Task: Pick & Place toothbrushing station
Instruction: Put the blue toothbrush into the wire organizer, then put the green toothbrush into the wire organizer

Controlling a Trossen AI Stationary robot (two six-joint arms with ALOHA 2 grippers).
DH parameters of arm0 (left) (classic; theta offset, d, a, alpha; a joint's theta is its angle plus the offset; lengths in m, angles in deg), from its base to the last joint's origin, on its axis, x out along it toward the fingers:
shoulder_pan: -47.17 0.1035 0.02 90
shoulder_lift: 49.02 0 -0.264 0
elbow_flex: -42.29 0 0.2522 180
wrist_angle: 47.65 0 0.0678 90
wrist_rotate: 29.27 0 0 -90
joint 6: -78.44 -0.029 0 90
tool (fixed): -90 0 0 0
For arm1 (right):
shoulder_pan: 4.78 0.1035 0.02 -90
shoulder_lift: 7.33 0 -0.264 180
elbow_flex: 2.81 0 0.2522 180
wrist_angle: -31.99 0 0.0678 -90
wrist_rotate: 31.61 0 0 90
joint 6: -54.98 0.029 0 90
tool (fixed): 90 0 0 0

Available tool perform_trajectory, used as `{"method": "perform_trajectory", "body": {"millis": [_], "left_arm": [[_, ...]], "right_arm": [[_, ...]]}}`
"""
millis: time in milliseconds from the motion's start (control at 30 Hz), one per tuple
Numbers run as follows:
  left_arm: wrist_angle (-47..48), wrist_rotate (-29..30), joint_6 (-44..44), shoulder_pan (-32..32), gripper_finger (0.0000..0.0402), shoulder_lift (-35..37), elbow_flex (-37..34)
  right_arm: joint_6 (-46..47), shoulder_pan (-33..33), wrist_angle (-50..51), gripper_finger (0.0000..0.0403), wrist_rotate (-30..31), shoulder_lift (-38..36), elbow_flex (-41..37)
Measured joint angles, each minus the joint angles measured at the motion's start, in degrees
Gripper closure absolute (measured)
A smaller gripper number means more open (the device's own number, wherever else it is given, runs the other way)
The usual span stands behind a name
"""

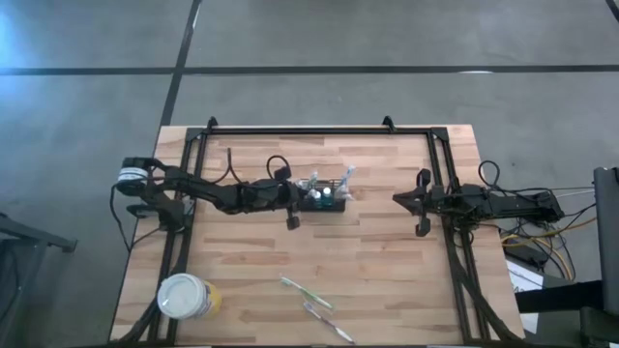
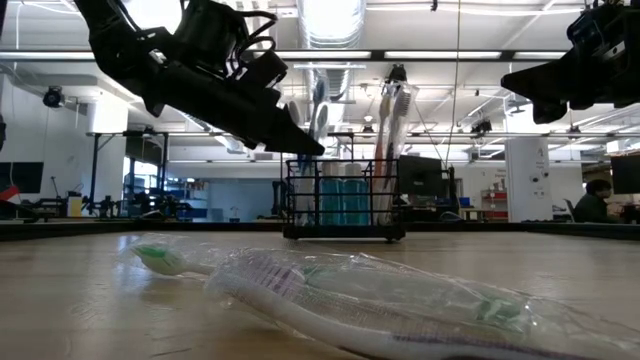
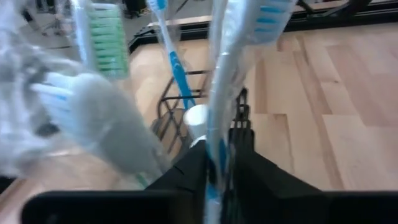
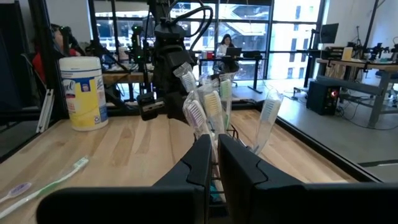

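The wooden desk (image 1: 387,261) carries everything, its 2 near corners cut off in the high view. The left arm (image 1: 213,193) reaches from the left edge toward the middle; the right arm (image 1: 493,203) waits over the right edge, well apart from the holder. The yellow-labelled wipes canister with a white lid stands by the near left corner; from the right wrist its label shows print too small to read. The black holder (image 1: 327,201) stands upright near the desk's middle, slightly toward the far edge, with several wrapped toothbrushes (image 2: 392,130) standing in it; its floor and contents below the slats are hard to make out. The left gripper (image 1: 293,207) sits just beside the holder's left end, and in its wrist view the fingers (image 3: 186,171) stand a little apart with a blue-and-white brush (image 3: 219,93) in the gap; whether they press it cannot be told, and the blur hides the tips. The right gripper (image 1: 423,203) has its fingers (image 4: 200,155) drawn close together, holding nothing. 2 more wrapped brushes (image 1: 319,307) lie loose near the near edge, the closest one (image 2: 380,300) blurred under crinkled plastic.
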Motion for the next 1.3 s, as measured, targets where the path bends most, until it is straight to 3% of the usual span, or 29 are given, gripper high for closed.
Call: {"method": "perform_trajectory", "body": {"millis": [233,400,1033,1300], "left_arm": [[0.2,-1.4,0.5,0.0,0.0227,0.8,0.2],[0.3,-1.4,0.5,0.0,0.0196,4.3,0.2],[5.1,-1.3,-0.9,-0.3,0.0206,10.0,0.5],[19.3,-1.3,-2.9,-1.8,0.0206,20.8,3.0]], "right_arm": [[0.1,0.0,0.0,0.0376,0.0,0.0,0.0],[-0.1,0.0,0.0,0.0376,0.0,0.0,0.0],[0.0,0.0,0.0,0.0376,0.0,0.0,0.0],[-0.3,0.0,0.1,0.0376,0.0,0.1,-0.1]]}}
